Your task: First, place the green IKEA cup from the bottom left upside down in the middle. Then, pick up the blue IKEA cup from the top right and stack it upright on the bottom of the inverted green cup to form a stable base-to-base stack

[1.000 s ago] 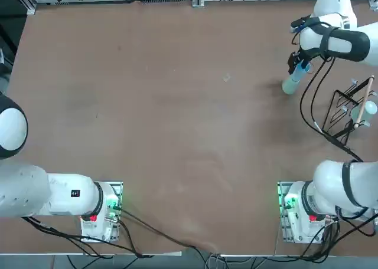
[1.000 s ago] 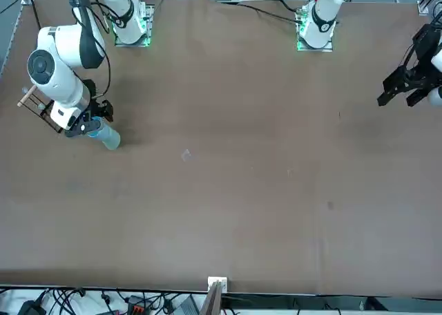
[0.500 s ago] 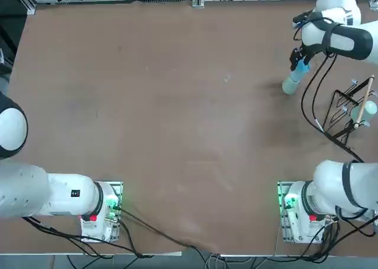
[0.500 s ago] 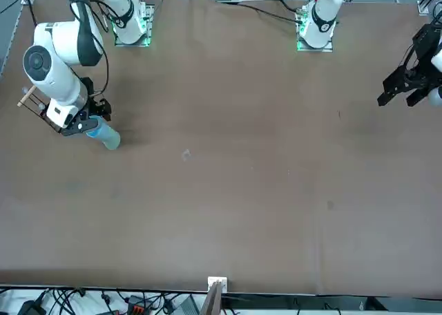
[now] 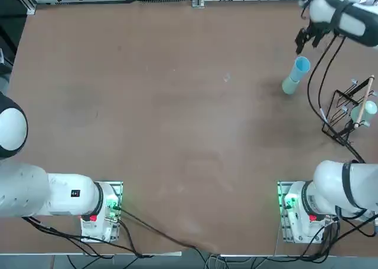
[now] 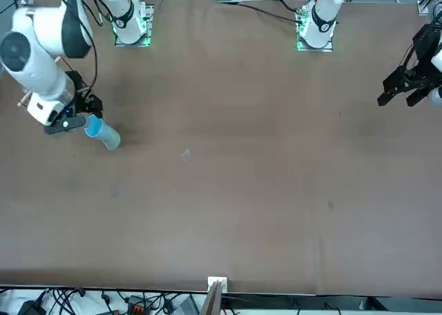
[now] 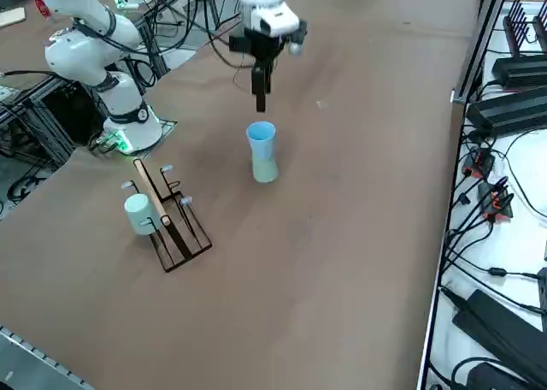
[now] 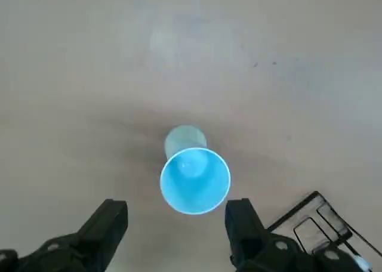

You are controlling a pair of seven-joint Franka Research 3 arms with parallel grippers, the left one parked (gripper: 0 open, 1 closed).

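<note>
One blue IKEA cup [image 7: 261, 141], two green IKEA cups [image 7: 265, 169]

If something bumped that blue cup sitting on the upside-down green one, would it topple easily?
Probably yes. The blue cup stands on its narrow base atop the inverted green cup, a tall, slim stack, so a sideways nudge would likely tip it. Both look like thin plastic, so likely light. The open right gripper hangs above, clear of it.
</note>
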